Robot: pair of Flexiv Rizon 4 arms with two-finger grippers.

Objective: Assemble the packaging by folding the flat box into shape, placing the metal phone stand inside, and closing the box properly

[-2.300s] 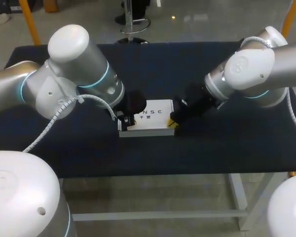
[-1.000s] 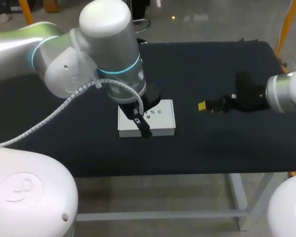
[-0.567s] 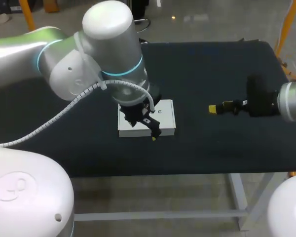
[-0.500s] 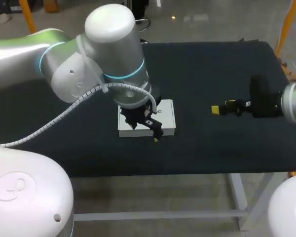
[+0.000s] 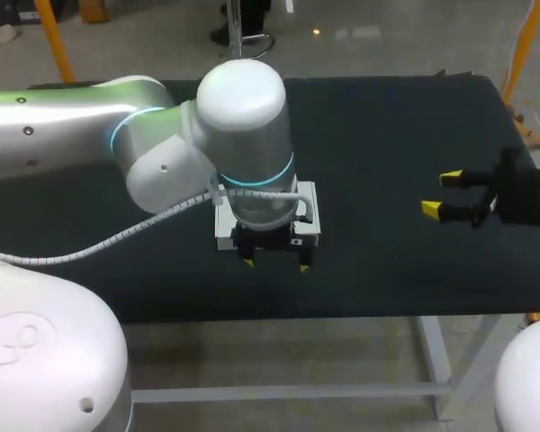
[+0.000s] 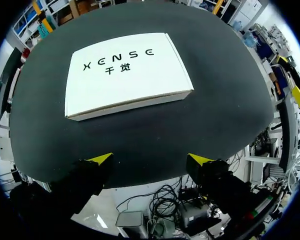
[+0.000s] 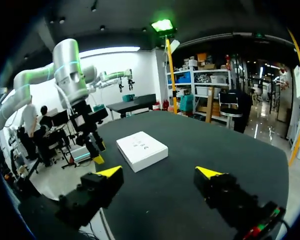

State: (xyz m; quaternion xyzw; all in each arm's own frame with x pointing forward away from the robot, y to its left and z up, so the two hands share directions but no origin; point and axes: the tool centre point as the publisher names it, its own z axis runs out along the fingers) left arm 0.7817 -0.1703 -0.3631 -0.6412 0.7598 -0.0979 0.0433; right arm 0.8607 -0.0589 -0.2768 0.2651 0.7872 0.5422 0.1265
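Note:
A closed white box (image 6: 125,72) with black print on its lid lies flat on the black table (image 5: 387,126). In the head view my left arm covers most of the box (image 5: 222,232). My left gripper (image 5: 275,265) hangs just in front of the box, near the table's front edge, open with nothing between its fingers. In its own view the left gripper (image 6: 150,160) faces the box's long front side. My right gripper (image 5: 443,193) is open and empty far off to the right. The right wrist view shows the box (image 7: 141,150) ahead of the right gripper (image 7: 159,172). No phone stand is visible.
The black table carries nothing else that I can see. Its front edge (image 6: 155,177) runs a little way in front of my left gripper's fingertips. My left arm's big elbow joint (image 5: 243,99) stands above the box's rear.
My left arm swung across the box toward the table's front, and its gripper turned to face the box's front side. My right gripper drew back to the right and rotated.

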